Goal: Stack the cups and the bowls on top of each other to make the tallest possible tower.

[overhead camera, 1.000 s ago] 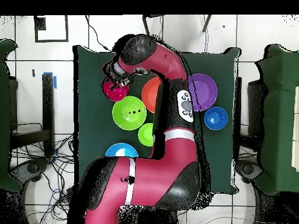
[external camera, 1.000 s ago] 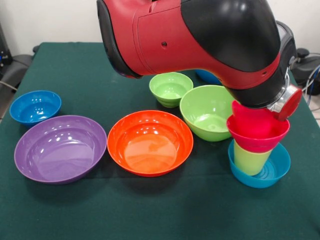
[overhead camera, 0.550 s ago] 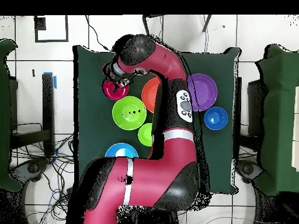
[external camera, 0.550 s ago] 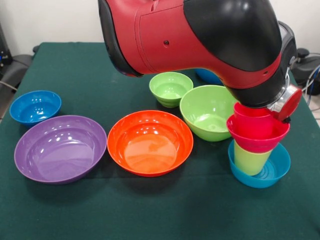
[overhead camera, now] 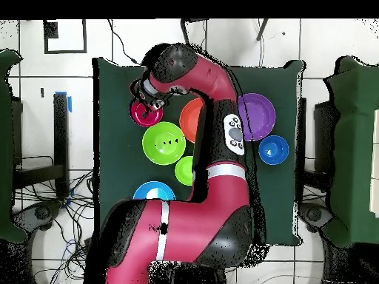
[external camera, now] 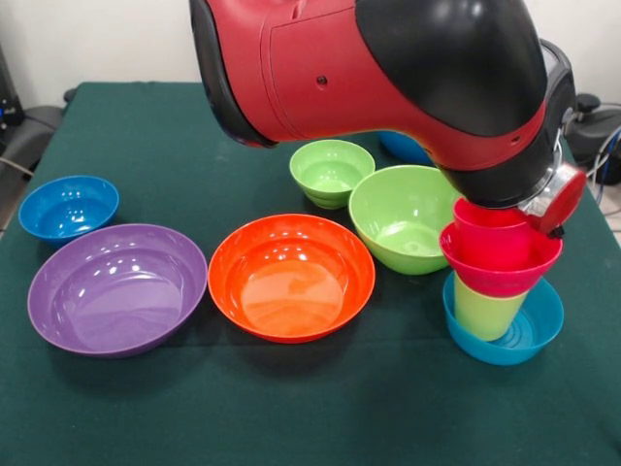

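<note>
The tower stands at the front view's right. Its base is a teal-blue bowl, with a lime-green cup upright in it. A red bowl sits on that cup, and a red cup stands in the red bowl. The arm's black wrist hangs right over the red cup and covers its top. In the overhead view the gripper sits over the red bowl. Whether it holds the red cup is hidden.
A purple bowl and a small blue bowl lie at the left. An orange bowl sits mid-table. A large lime bowl is next to the tower, with a small ribbed lime bowl behind it. Another blue bowl peeks out behind the arm.
The arm has shifted very slightly. The red cup now sits a bit straighter in the red bowl. The other bowls have not moved.
</note>
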